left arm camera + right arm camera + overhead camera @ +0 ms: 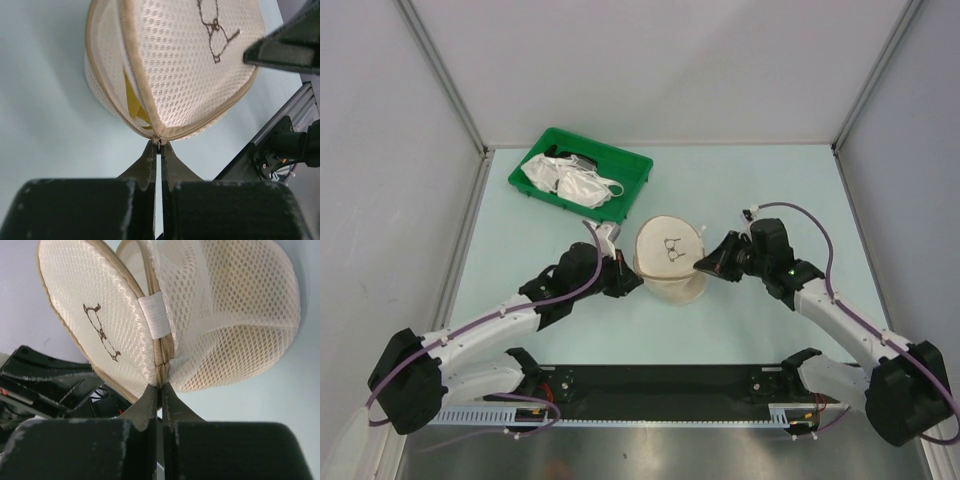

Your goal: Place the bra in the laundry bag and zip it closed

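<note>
On the bench (740,190), a green tray (620,157) is sitting near the far-left corner, holding white bras (570,180). The laundry bag (670,262) is standing mid-bench, its two halves gaping partly, the bra (131,97) showing yellow inside. The left claw (159,147) and right claw (160,390) are each pinching the bag's zip rim from opposite sides.
</note>
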Robot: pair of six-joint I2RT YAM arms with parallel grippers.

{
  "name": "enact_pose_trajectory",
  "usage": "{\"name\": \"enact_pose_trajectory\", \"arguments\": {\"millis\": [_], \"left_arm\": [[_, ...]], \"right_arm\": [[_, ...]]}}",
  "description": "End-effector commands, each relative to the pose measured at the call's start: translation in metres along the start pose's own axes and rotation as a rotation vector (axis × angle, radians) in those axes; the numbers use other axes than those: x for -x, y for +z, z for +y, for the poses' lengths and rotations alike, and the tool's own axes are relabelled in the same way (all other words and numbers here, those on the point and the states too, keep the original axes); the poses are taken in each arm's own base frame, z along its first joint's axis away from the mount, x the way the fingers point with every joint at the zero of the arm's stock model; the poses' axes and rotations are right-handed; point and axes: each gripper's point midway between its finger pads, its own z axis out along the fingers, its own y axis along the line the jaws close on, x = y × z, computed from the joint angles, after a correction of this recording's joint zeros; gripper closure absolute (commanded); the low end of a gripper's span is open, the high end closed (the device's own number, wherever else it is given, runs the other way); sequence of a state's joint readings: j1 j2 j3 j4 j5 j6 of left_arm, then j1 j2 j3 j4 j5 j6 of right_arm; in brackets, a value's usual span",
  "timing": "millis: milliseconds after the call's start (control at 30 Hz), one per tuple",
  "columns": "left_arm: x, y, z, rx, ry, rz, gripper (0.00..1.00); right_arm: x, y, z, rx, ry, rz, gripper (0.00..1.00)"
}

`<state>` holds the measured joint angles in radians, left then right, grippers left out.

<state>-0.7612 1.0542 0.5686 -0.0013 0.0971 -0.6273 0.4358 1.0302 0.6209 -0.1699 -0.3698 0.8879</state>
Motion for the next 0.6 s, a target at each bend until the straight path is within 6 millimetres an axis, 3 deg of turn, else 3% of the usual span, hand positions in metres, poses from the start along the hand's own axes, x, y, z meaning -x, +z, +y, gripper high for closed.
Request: {"name": "enact_pose_trajectory", "arguments": {"millis": [0, 67, 100, 167, 233, 267, 333, 367, 433, 467, 567], "left_arm": [[0.001, -0.003, -0.03, -0.096, 0.075, 0.022, 1.0], [0.01, -0.001, -0.057, -0.162, 0.089, -0.002, 1.0], [0.0, 0.003, -0.07, -0.192, 0.094, 0.026, 1.0], [0.0, 0.006, -0.09, -0.252, 0.06, 0.026, 1.0], [-0.006, 0.014, -0.102, -0.276, 0.023, 0.047, 1.0], [-0.008, 0.017, -0.103, -0.278, 0.007, 0.054, 1.0], [-0.01, 0.024, -0.109, -0.294, -0.046, 0.057, 1.0], [-0.012, 0.026, -0.11, -0.301, -0.059, 0.06, 1.0], [-0.013, 0.033, -0.112, -0.306, -0.072, 0.068, 1.0], [-0.013, 0.035, -0.113, -0.306, -0.072, 0.072, 1.0], [-0.015, 0.042, -0.116, -0.316, -0.068, 0.089, 1.0]], "right_arm": [[0.024, 0.011, 0.023, 0.024, -0.093, 0.003, 1.0], [0.029, 0.016, 0.032, 0.027, -0.104, -0.004, 1.0], [0.032, 0.019, 0.031, 0.012, -0.102, -0.012, 1.0], [0.036, 0.019, 0.034, 0.002, -0.101, -0.02, 0.96], [0.039, 0.016, 0.026, -0.03, -0.086, -0.042, 0.82], [0.035, 0.013, 0.021, -0.05, -0.081, -0.034, 0.67], [0.029, 0.003, 0.008, -0.096, -0.072, -0.041, 0.51], [0.027, -0.002, 0.004, -0.11, -0.069, -0.047, 0.37], [0.025, -0.018, 0.001, -0.119, -0.058, -0.092, 0.28], [0.016, -0.024, -0.01, -0.145, -0.042, -0.084, 0.22], [0.004, -0.044, -0.014, -0.124, 0.012, -0.119, 0.21]]}}
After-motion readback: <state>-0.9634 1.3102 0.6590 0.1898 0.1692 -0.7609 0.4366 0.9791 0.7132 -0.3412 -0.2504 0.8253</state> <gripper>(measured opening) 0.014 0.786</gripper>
